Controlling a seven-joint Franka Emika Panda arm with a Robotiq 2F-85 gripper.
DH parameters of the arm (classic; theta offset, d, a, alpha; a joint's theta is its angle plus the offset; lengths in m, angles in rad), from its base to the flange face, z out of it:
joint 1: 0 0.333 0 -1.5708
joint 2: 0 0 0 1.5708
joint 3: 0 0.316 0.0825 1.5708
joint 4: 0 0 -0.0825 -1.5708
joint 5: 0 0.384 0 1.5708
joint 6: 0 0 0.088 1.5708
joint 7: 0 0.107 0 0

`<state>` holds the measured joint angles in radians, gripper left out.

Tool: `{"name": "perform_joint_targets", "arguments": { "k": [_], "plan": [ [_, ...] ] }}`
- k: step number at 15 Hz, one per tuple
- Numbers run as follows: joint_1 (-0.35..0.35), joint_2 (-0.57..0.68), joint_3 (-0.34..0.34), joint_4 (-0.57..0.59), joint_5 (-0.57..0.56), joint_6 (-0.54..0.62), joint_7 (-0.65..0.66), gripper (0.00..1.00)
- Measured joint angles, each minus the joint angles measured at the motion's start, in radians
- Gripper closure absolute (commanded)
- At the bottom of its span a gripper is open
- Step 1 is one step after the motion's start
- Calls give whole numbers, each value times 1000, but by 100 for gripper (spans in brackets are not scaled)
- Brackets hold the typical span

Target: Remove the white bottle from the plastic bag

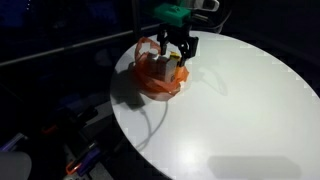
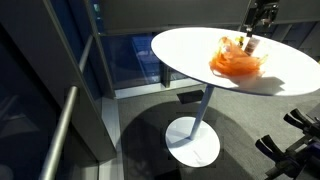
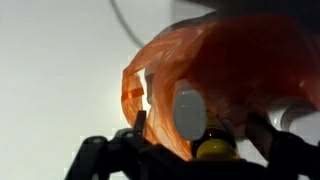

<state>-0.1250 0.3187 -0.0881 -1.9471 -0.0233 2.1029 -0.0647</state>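
Observation:
An orange plastic bag (image 1: pixel 160 78) lies on the round white table (image 1: pixel 240 110); it also shows in the other exterior view (image 2: pixel 238 63) and fills the wrist view (image 3: pixel 240 60). A white bottle (image 3: pixel 190 113) stands in the bag's mouth, with a yellow-capped item (image 3: pixel 212 151) just beside it. In an exterior view a pale object shows inside the bag (image 1: pixel 153 66). My gripper (image 1: pixel 178 50) hangs right over the bag, also seen in the other exterior view (image 2: pixel 250 40). Its fingers (image 3: pixel 200 128) are spread open on either side of the white bottle, not touching it.
The table's edge (image 2: pixel 180 62) runs near the bag, and the table stands on a single pedestal base (image 2: pixel 192 142). A railing (image 2: pixel 60 130) and dark floor lie beyond. A white object (image 3: pixel 295 112) pokes out at the bag's right side.

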Motion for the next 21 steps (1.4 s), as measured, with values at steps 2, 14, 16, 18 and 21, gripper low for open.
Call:
{"name": "perform_joint_targets", "arguments": {
  "k": [2, 14, 16, 18, 21],
  "plan": [
    [0, 28, 4, 0, 2, 38, -39, 0],
    [0, 62, 26, -5, 17, 59, -110, 0],
    [0, 61, 26, -7, 17, 53, -110, 0],
    [0, 61, 26, -7, 17, 45, -110, 5],
    [0, 61, 26, -7, 17, 30, -110, 13]
  ]
}}
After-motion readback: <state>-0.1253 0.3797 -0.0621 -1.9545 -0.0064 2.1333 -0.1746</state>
